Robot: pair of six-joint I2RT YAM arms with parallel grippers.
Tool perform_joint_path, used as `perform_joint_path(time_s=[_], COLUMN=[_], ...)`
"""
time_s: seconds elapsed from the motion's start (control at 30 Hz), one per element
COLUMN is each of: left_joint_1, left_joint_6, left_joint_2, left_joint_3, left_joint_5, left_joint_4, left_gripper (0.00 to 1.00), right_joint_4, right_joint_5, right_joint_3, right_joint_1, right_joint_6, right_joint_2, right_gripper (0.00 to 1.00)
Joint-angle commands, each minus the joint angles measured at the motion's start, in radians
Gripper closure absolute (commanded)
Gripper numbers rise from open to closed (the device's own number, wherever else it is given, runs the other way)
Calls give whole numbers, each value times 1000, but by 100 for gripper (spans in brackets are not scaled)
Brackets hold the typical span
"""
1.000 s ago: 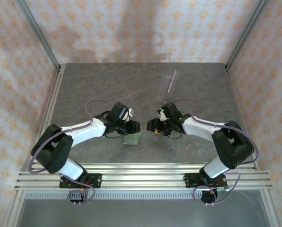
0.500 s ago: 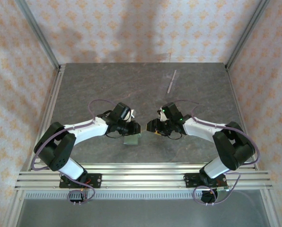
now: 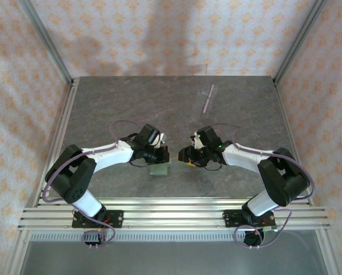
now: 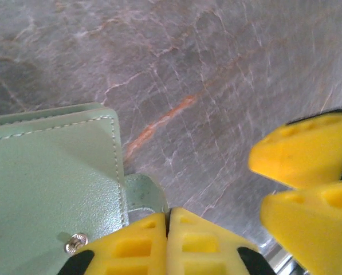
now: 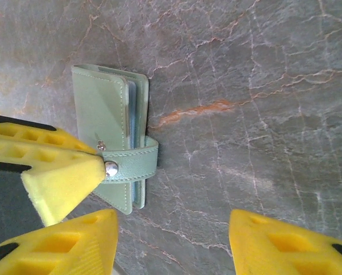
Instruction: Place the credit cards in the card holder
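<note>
grey veined table [image 3: 102, 109] carries a sage-green card holder [image 3: 159, 169] near the front and a thin clear strip [image 3: 209, 98] far back

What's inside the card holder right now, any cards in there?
The card holder lies folded, its snap tab wrapped round the open side. Between the covers, thin pale and bluish edges show; whether they are cards or pockets, I cannot tell. The covers hide the rest.

From where I stand, both arms crowd the near middle of the table [image 3: 119, 109]: the left gripper [image 3: 165, 153] is closed at the card holder [image 3: 159, 169], and the right gripper [image 3: 184, 155] is just beside it, leaving a narrow gap. The far half is passable apart from a thin clear strip [image 3: 208, 98] at far right. Patterned walls [image 3: 22, 86] close off the left, far and right sides.
</note>
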Motion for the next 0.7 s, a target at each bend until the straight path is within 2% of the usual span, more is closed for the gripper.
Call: perform_joint_path(time_s=[0.0, 0.2, 0.33, 0.53, 0.67], left_joint_1=[-7, -7, -7, -7, -6], left_joint_6=[22, 31, 24, 13, 12], left_joint_2=[-3, -9, 3, 12, 11], left_joint_3=[25, 32, 36, 33, 30], left_joint_5=[14, 6, -3, -11, -23], left_joint_4=[-15, -29, -24, -10, -8], left_gripper=[100, 100, 100, 100, 100], right_joint_4=[36, 122, 283, 466, 602], right_joint_5=[-63, -161, -136, -72, -48], right_joint_3=[-16, -46, -78, -123, -167], right_joint_1=[-5, 38, 114, 171, 182], right_joint_6=[-20, 65, 191, 314, 388], right_joint_2=[-14, -10, 25, 78, 119], right_gripper=[49, 49, 49, 51, 56])
